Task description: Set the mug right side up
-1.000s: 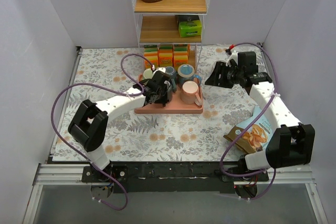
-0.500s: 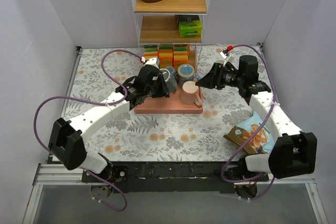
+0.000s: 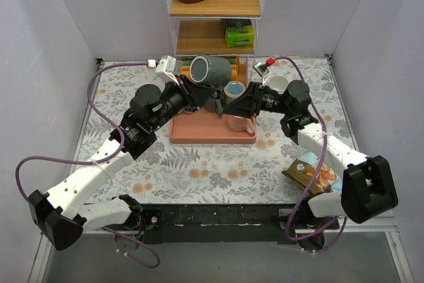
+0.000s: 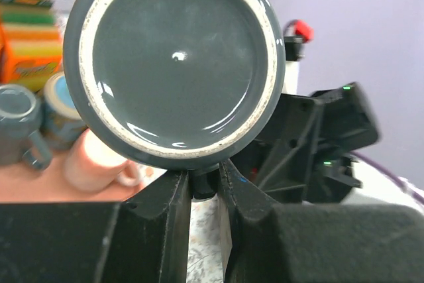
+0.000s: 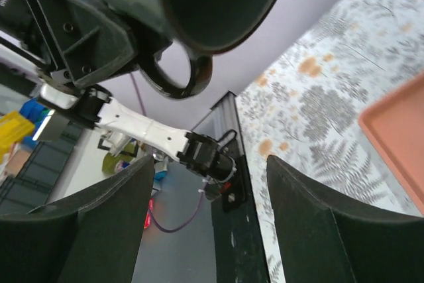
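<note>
The dark grey mug (image 3: 209, 69) is held in the air above the pink tray (image 3: 199, 138), lying on its side with its mouth toward the right arm. My left gripper (image 3: 207, 95) is shut on its handle. In the left wrist view the mug's base (image 4: 175, 64) fills the top, with my left gripper (image 4: 204, 175) clamped on the handle under it. My right gripper (image 3: 230, 107) is open, just right of and below the mug, apart from it. The right wrist view shows the mug's dark mouth (image 5: 212, 4) and handle ring (image 5: 177, 76) above my right gripper (image 5: 209, 160).
A pink mug (image 3: 238, 122) and a light blue mug (image 3: 234, 89) stand on the tray under the grippers. A white three-level shelf (image 3: 215, 14) stands at the back. A snack bag (image 3: 313, 170) lies at the right front, beside the right arm.
My left arm has lifted the grey mug off the tray, up and toward the back. My right gripper has swung left toward the mug and stays open.
</note>
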Robot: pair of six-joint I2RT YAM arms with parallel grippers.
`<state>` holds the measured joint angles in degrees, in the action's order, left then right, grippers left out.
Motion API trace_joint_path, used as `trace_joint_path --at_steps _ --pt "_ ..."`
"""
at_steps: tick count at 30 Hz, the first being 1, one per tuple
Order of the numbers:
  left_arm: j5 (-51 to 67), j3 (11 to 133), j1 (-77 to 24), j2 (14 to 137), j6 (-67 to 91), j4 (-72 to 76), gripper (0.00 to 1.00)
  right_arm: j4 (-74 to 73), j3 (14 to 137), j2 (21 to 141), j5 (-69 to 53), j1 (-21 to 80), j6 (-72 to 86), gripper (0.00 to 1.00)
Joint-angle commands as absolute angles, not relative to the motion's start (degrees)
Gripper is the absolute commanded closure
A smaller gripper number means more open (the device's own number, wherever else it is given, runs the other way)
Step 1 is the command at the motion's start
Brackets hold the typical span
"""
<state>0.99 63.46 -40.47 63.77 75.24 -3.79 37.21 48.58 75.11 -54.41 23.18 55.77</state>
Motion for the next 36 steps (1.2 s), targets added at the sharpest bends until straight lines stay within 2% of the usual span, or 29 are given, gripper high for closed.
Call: trace_joint_path --at_steps 1,7,10,17,26,36 --pt "8.3 63.4 -40.3 60.0 75.2 9.2 1.0 61.3 52.7 78.8 -53.6 26.2 69.2 0.24" --pt "12.0 63.3 -40.2 59.0 76.6 14.6 1.0 79.9 58.0 85.9 -50.2 27.7 81.4 0.21" --pt "12.5 63.4 -40.3 58.9 76.4 15.6 1.0 84.1 60.8 88.4 -50.4 28.4 84.8 0.21" --pt "12.6 63.4 -40.2 58.6 76.0 16.0 1.0 86.1 61.3 88.2 -49.2 28.7 85.4 0.21" --pt "9.1 63.5 -40.3 58.4 74.6 15.9 1.0 89.9 62.2 87.6 -51.3 28.8 86.4 0.28" --pt "9.9 63.5 -40.3 58.6 75.1 15.8 1.0 89.9 64.0 88.1 -52.1 29.1 86.4 0.23"
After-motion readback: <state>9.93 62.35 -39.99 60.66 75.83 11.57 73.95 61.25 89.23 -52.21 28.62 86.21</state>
